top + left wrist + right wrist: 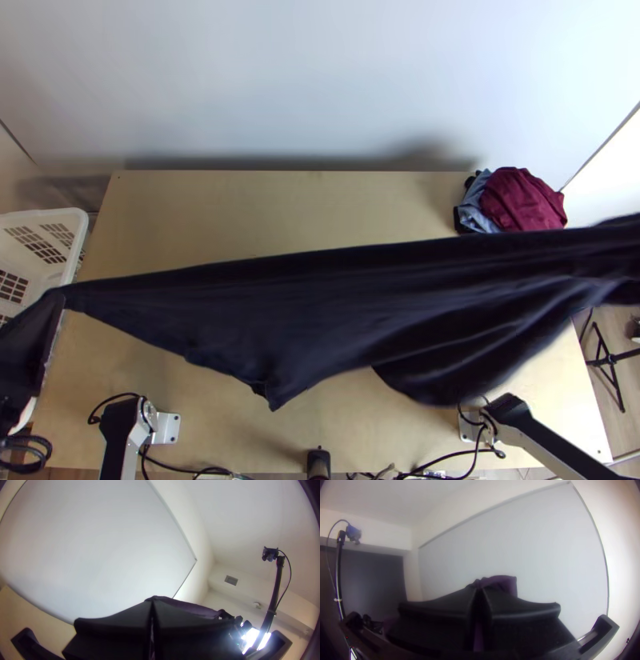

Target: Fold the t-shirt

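T-shirt (pixel 320 304) first, since it's pretty much the whole show in the top view: dark, strung out in the air above the wooden table (pixel 240 216), running from beside the white laundry basket (pixel 56 214) to past the right edge of the picture. The upper edge is pulled nearly straight, and the lower side sags into 1 pointed corner and 1 rounded flap. My read is they're at the stretch-it-out step, with no fold made. Next move, I'd say: bring it down evenly with both arms, lay it flat on the wood, then start folding. Watch the sagging bits, they could bunch under on the way down. There's also a maroon cloth (pixel 520 200) on a light blue cloth (pixel 478 200) at the far right corner, so I'd keep clear of that.

Left wrist view: the left gripper (pixel 152 601) is clamped, no real gap, with fabric pinched at the tips and a purplish bit of it poking out past them to 1 side.

Right wrist view: same deal, the right gripper (pixel 479 589) is pinched closed on the shirt, with a small fold of fabric standing up just beyond the tips. So that's 2 grips, 1 at each end.
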You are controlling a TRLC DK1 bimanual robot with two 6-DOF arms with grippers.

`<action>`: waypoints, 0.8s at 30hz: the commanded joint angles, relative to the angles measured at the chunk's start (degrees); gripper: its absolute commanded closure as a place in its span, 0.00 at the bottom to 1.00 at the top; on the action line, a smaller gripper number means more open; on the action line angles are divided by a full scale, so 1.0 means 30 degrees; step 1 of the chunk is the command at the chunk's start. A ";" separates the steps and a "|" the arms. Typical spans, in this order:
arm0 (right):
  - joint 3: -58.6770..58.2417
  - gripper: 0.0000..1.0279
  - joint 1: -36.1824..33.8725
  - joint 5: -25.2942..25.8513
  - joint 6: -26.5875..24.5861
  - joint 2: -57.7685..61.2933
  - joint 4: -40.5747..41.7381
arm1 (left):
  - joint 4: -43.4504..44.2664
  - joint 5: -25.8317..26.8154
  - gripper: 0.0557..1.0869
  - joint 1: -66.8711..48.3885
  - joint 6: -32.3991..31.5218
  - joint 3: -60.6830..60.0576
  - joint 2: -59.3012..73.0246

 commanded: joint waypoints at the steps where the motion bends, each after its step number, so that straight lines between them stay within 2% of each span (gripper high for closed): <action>1: 0.2416 0.97 -0.0286 -0.0974 0.1096 0.0951 -0.1226 | -0.1394 0.0122 0.96 0.0013 0.0153 0.0809 -0.0539; 6: 0.1977 0.97 -0.0403 -0.1501 0.1799 0.1273 -0.2310 | -0.2039 0.0122 0.96 -0.0104 0.0153 0.0634 -0.0715; 9: -0.2095 0.97 -0.0315 -0.1501 0.1857 0.0424 -0.1958 | -0.2010 0.0122 0.96 -0.0016 0.0387 -0.1212 -0.1447; 16: -1.3345 0.97 0.0183 -0.1501 0.1594 -0.2623 0.4428 | -0.0047 0.0122 0.96 0.0833 0.1383 -0.6749 -0.2590; 24: -2.0494 0.97 0.0388 -0.1501 0.1183 -0.1569 1.1928 | 0.5813 -0.0464 0.96 0.2181 0.1501 -1.1642 -0.0920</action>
